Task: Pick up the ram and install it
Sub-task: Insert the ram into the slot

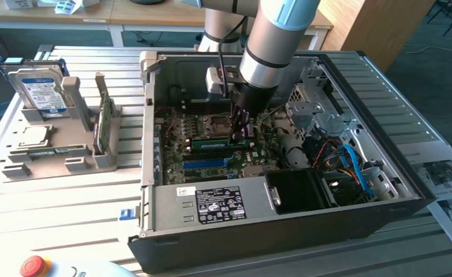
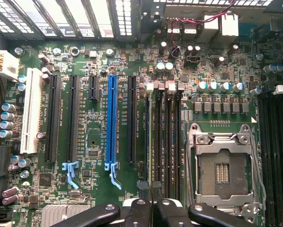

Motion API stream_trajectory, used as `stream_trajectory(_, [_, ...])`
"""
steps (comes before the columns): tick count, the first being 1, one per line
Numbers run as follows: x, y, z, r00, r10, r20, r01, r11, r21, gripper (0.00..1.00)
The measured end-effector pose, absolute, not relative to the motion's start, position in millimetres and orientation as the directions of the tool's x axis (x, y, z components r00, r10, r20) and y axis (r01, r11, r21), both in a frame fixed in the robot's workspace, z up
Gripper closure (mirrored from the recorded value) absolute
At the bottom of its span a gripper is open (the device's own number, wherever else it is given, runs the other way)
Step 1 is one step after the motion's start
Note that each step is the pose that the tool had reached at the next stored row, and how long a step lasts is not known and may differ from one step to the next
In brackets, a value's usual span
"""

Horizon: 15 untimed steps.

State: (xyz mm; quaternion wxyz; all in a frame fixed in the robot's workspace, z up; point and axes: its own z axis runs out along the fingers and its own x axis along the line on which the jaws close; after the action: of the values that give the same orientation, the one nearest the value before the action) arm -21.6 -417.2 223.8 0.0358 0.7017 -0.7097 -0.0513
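One slight tilt of the ram (image 1: 212,139), pinched in the closed jaws above the memory slots (image 2: 166,142), could jam or crack it.

blue hard-drive label (image 1: 45,92), black power-supply label (image 1: 220,205), print on both unreadable

The ram (image 1: 210,139) is a thin, narrow green stick. It stands on its long edge near the middle of the frame, low over the motherboard (image 1: 202,164) inside the open computer case (image 1: 287,231). The end toward the frame's right is pinched between the tips of the hand (image 1: 239,133). In the wrist view the ram is seen edge-on, a slim line (image 2: 148,142) running along the long dark memory slots (image 2: 167,142).
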Motion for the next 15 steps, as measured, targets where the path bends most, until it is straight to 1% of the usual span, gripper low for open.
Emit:
stream_trajectory(2, [-21.6, -417.2, 223.7, -0.013, -1.000, -0.021, -0.992, 0.010, 0.123, 0.87])
stream_trajectory(3, [-21.6, -417.2, 223.7, -0.013, -1.000, -0.021, -0.992, 0.010, 0.123, 0.82])
stream_trajectory(4, [-21.6, -417.2, 223.7, -0.013, -1.000, -0.021, -0.992, 0.010, 0.123, 0.82])
stream_trajectory(5, [-21.6, -417.2, 223.7, -0.013, -1.000, -0.021, -0.992, 0.010, 0.123, 0.75])
stream_trajectory(15, [-21.6, -417.2, 223.7, -0.013, -1.000, -0.021, -0.992, 0.010, 0.123, 0.75])
